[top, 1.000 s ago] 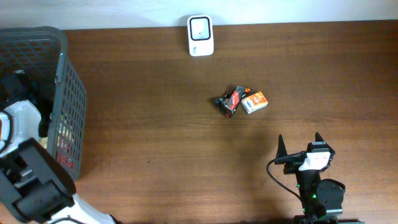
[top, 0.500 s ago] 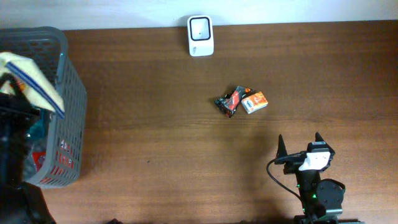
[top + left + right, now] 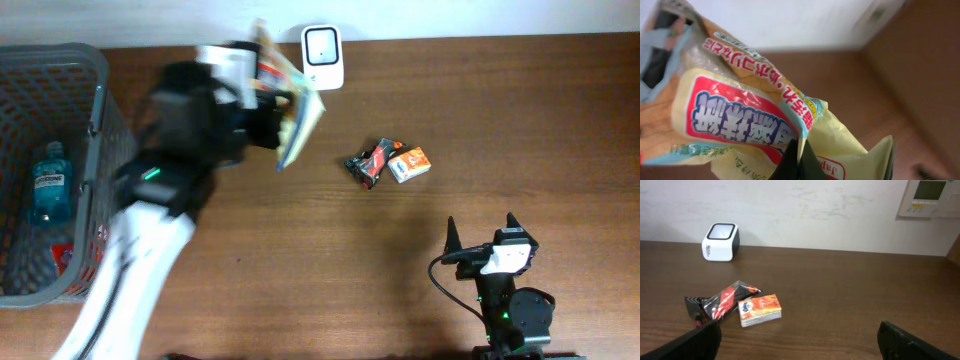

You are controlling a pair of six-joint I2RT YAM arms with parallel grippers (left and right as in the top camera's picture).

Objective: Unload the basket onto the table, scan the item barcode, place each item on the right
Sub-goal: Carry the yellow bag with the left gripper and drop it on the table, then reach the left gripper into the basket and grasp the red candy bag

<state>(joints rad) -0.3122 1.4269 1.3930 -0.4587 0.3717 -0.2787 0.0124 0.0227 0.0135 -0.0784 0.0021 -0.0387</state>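
The yellow packet (image 3: pixel 740 115) carries a red label with blue characters, the scanner (image 3: pixel 322 57) is white, the box (image 3: pixel 409 163) orange, the wrapper (image 3: pixel 370 162) black and red, the desk (image 3: pixel 400 280) dark brown woodgrain, and the basket (image 3: pixel 60 52) grey mesh.

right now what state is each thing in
left gripper, shut on bag
bag, held above the table, crumpled
right gripper, open, holding nothing
scanner, standing at the back edge
bottle, lying in the basket
packet, lying beside the box
box, lying flat
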